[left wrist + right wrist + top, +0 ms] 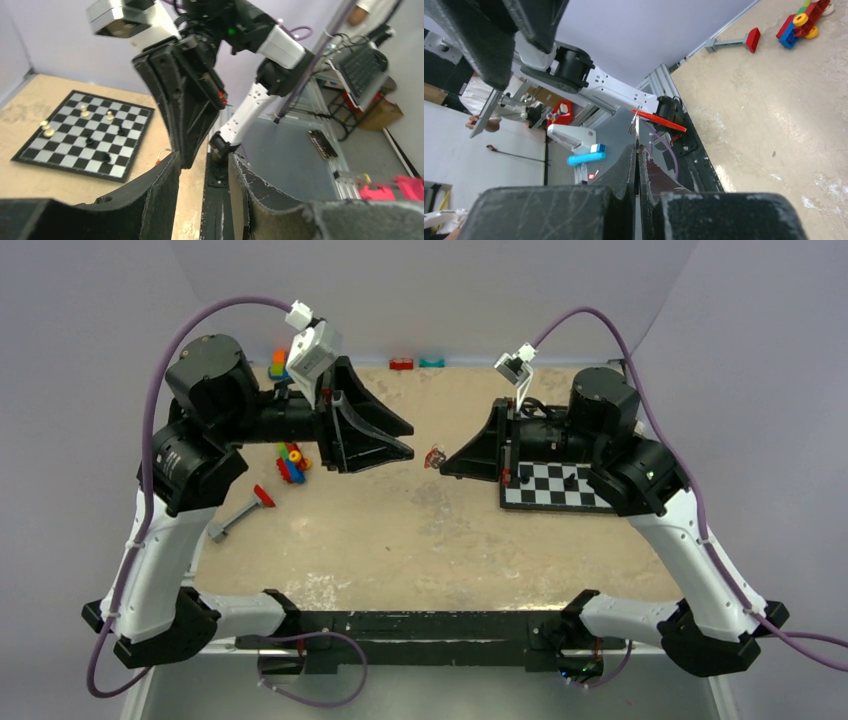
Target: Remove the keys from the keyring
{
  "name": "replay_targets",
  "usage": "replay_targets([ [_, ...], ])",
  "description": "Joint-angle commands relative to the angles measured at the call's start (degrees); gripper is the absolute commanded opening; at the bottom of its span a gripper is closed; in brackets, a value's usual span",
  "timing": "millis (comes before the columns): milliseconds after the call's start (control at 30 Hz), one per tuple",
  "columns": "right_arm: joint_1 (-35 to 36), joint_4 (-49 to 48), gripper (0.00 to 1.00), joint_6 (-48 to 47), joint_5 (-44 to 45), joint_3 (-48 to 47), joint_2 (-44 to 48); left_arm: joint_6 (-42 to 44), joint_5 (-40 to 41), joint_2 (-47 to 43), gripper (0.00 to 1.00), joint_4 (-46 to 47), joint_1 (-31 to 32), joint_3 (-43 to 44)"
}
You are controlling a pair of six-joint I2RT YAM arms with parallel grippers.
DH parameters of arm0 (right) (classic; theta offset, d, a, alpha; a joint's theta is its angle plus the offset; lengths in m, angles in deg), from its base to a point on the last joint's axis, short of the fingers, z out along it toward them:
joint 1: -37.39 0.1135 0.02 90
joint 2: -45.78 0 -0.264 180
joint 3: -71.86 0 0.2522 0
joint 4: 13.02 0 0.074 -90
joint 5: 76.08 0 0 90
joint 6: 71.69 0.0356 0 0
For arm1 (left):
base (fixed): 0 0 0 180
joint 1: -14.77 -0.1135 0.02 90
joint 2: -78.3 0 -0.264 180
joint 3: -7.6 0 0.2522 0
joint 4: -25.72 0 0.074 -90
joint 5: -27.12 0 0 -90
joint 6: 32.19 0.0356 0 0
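- Counter (pixel 420 550): both arms reach inward above its middle, one from each side, with their grippers pointing tip to tip.
- Left gripper (pixel 411 439): the jaws are partly open and hold nothing. They point at the keys and are just short of them.
- Right gripper (pixel 638 148): the jaws are pinched together on the keyring.
- Keys (pixel 659 120): these hang in the air between the two grippers. The long red axis lies crosswise to the right gripper's fingers and slants slightly.
- Keyring (pixel 636 122): a thin wire seen edge-on, standing straight out from the right gripper's tips.
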Motion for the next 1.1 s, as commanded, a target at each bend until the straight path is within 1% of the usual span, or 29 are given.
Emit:
replay_targets([
  [0,0.13,3.05,0.00,-4.69,-4.00,-2.41,0.23,7.12,-13.93,3.80,0.43,-8.52,-1.28,7.48],
  [100,0.21,3.82,0.00,-6.86,-5.78,-3.08,0.04,8.69,-13.90,6.20,0.42,-12.58,-1.76,10.87],
  [300,0.17,5.64,0.00,-10.54,-7.93,-5.39,-0.91,8.70,-14.11,8.19,0.37,-13.65,-2.32,10.34],
  [400,0.20,7.12,0.00,-11.86,-7.94,-6.96,-1.87,7.60,-14.05,8.55,0.35,-12.30,-2.37,8.80],
  [567,0.15,7.73,0.00,-12.09,-7.04,-7.41,-3.21,3.27,-15.22,8.01,0.34,-4.59,-2.36,4.05],
  [1067,0.15,6.10,0.00,-10.58,-7.02,-6.87,-3.57,5.10,-13.88,9.65,0.31,-7.04,-2.26,3.64],
])
